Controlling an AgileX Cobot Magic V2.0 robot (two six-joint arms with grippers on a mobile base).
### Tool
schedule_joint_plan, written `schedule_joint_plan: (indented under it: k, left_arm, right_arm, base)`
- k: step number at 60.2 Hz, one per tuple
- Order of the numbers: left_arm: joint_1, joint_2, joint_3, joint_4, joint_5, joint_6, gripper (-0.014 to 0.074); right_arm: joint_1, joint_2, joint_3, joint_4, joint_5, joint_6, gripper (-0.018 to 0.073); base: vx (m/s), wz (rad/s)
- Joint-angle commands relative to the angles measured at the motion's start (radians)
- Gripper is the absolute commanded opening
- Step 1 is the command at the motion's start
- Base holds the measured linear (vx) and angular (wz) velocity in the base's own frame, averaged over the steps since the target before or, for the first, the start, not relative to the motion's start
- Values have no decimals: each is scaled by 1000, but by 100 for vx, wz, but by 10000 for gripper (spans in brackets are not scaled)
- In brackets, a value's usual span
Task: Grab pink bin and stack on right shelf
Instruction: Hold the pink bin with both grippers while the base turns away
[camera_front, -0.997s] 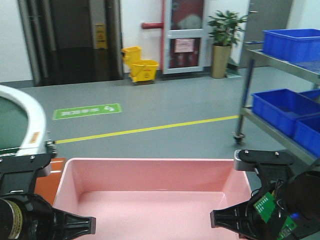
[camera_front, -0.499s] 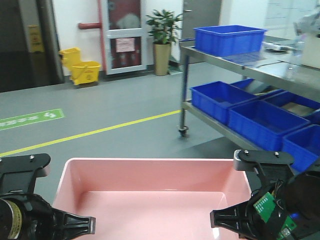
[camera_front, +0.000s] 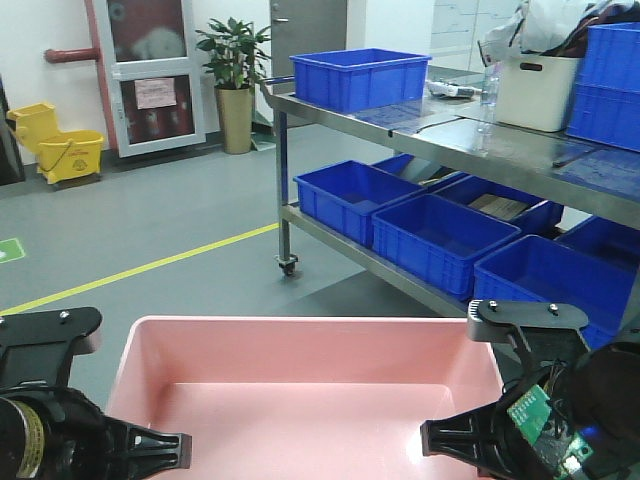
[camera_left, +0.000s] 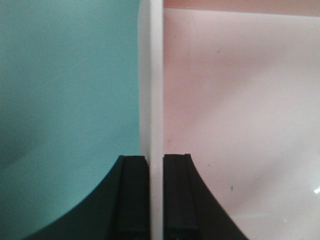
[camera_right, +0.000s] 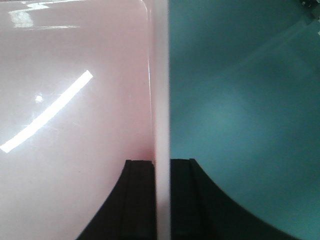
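Note:
The pink bin (camera_front: 300, 385) is held up in front of me, open side up and empty. My left gripper (camera_front: 150, 450) is shut on its left rim; the left wrist view shows its fingers (camera_left: 135, 195) clamped either side of the pale wall (camera_left: 156, 100). My right gripper (camera_front: 460, 445) is shut on the right rim, its fingers (camera_right: 140, 200) either side of the wall (camera_right: 160, 100). The right shelf (camera_front: 470, 135), a stainless-steel unit on castors, stands ahead to the right, beyond the bin.
Blue crates sit on the shelf's top deck (camera_front: 355, 78) and lower deck (camera_front: 440, 235). A cream tub (camera_front: 538, 90) stands on top at the right. A yellow floor line (camera_front: 150, 265), a yellow mop bucket (camera_front: 55, 145) and a potted plant (camera_front: 235, 75) are further back.
The view has swung right: the mop bucket and plant slid left and the steel shelf came to fill the right half. Both grippers kept their hold on the pink bin.

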Motion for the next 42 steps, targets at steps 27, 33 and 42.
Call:
schedule_joint_plan:
  k: [27, 33, 42]
  left_arm:
    - [-3, -33, -31, 33, -58, -9, 125]
    - [-3, -33, -31, 33, -58, -9, 125]
    - [-3, -33, -31, 33, -58, -9, 125]
  right_arm:
    - [-7, -31, -25, -62, -31, -2, 64]
    - [-7, -31, -25, -62, -31, -2, 64]
    - [-7, -31, -25, -62, -31, -2, 64]
  base:
    - [25, -2]
    - [37, 14]
    - [38, 15]
